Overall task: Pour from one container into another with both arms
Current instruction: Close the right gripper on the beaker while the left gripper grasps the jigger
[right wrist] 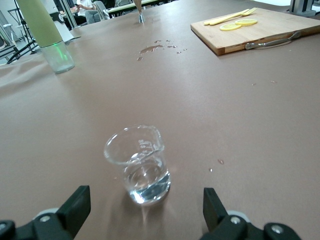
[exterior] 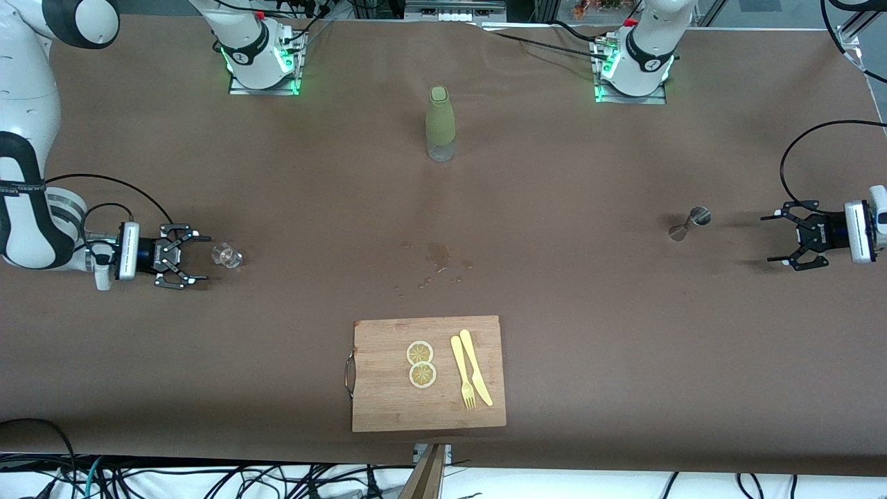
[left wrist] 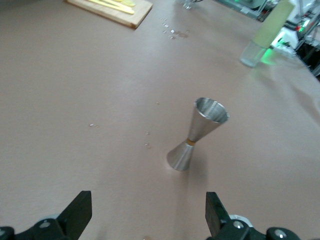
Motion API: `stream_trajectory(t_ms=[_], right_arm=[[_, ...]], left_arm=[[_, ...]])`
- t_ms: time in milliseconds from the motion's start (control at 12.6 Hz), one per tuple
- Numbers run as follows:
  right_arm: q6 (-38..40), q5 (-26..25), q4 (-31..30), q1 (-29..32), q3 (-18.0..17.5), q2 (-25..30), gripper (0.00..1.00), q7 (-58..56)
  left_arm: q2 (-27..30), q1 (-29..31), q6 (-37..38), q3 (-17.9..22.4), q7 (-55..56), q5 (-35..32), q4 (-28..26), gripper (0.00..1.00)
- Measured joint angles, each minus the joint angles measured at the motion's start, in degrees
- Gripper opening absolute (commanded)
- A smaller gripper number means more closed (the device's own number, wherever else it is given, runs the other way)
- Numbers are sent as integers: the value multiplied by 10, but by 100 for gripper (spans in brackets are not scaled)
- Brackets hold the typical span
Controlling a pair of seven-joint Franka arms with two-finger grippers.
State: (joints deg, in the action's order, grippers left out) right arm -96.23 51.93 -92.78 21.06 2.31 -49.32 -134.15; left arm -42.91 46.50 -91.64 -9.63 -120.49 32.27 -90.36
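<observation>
A tiny clear glass cup (exterior: 226, 256) stands upright toward the right arm's end of the table, with a little clear liquid in its bottom (right wrist: 140, 162). My right gripper (exterior: 206, 258) is low beside it and open, its fingers (right wrist: 75, 202) just short of the cup and not touching. A small steel hourglass jigger (exterior: 689, 223) stands upright toward the left arm's end (left wrist: 197, 134). My left gripper (exterior: 766, 239) is open, level with the jigger and a clear gap away from it, with nothing between its fingers (left wrist: 80, 212).
A tall olive-green bottle (exterior: 440, 123) stands mid-table near the arm bases. Wet spots (exterior: 436, 256) mark the brown cloth at the centre. Near the front edge a wooden cutting board (exterior: 388, 402) carries two lemon slices (exterior: 420, 364) and a yellow knife and fork (exterior: 470, 378).
</observation>
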Motion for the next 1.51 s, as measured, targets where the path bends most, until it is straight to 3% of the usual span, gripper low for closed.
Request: stream_trajectory(t_ms=[557,1034,1352,1511], right_arm=[[-13,4,0,-32,0,-8,98,-1],[-16,4,0,-38,0,-9,64,-1],[-16,4,0,-39,0,-9,33,-1],[-16,4,2,-43,0,-9,27,-1]], left_arm=[[-6,2,19,-1,-95,66,-89,100],[-23,4,8,-4,-231,104,-122,100],[-43,4,-5,-4,-244,124,-134,100],[-50,3,-9,-5,-247,129,-143,100]])
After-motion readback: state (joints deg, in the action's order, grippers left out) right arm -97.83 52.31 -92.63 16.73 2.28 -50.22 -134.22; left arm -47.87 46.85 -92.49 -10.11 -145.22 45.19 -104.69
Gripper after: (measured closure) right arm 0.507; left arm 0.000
